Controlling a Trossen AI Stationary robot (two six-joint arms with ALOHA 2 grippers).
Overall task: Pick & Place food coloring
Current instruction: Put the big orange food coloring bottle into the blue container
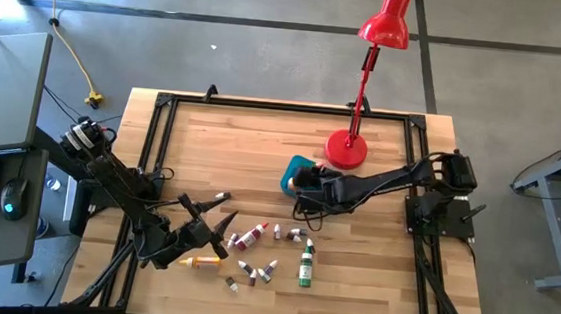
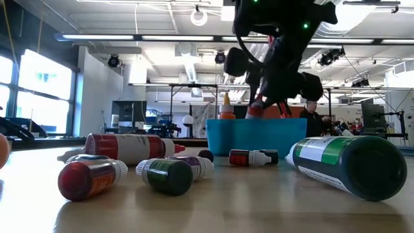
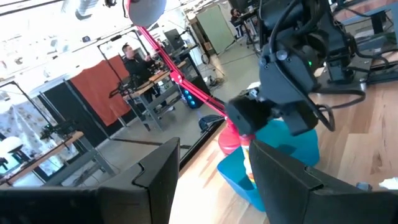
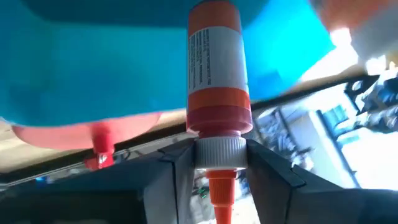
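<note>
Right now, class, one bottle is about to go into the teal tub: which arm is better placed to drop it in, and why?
The right. Its pincer is shut on the orange bottle directly over the teal tub. The left pincer is open and empty, near the bottles lying on the table, away from the tub.

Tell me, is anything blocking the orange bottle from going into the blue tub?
Nothing visible blocks it. The right gripper holds the orange bottle by its white cap, right over the blue tub, with the tub's blue inside beyond the bottle. One other bottle stands in the tub; the rest lie on the table, clear of it.
</note>
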